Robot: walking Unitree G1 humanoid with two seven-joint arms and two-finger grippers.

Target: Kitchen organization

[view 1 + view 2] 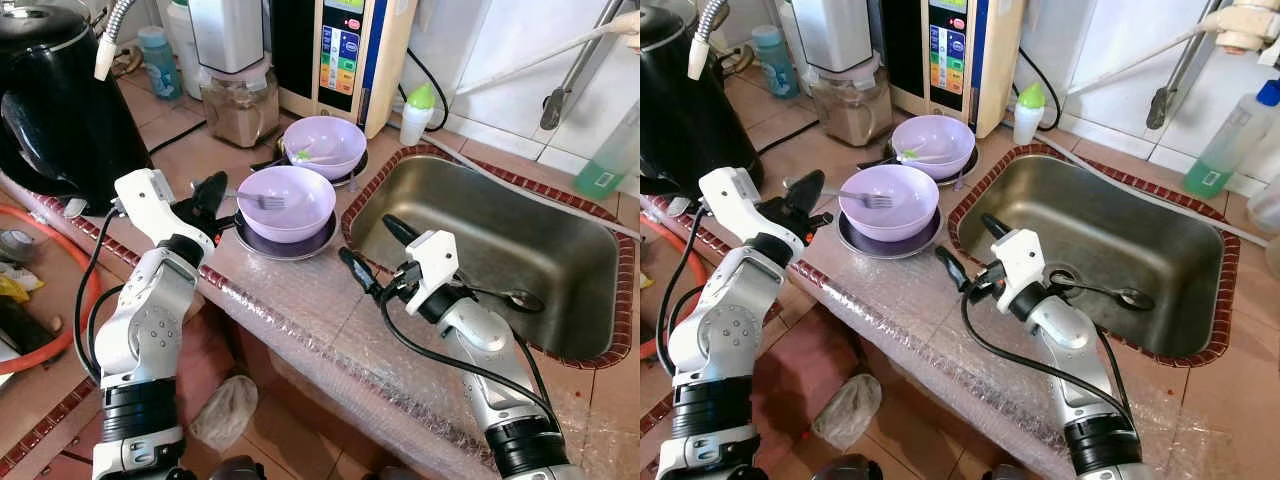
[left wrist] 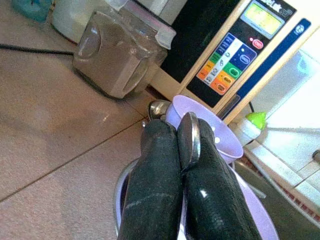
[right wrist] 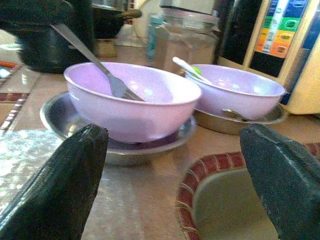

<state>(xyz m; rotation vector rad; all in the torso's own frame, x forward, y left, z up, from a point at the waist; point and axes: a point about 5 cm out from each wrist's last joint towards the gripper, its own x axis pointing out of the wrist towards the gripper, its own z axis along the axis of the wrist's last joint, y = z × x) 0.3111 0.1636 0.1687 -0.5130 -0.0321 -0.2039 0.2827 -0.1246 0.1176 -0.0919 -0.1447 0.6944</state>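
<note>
Lilac bowl point(image 1: 285, 202) on the tabletop point(image 1: 300, 290) holds a fork point(image 1: 262, 200) whose handle the left pincer point(image 1: 208, 196) pinches from nine o'clock, while the right pincer point(image 1: 372, 255) waits spread at four o'clock; a careless lift could tip the bowl.

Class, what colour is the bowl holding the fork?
Pale lilac bowl; fork. Right wrist view shows it best.

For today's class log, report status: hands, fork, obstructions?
Left hand shut on fork handle, tines in near bowl. Right hand open at sink edge. Near bowl between.
</note>
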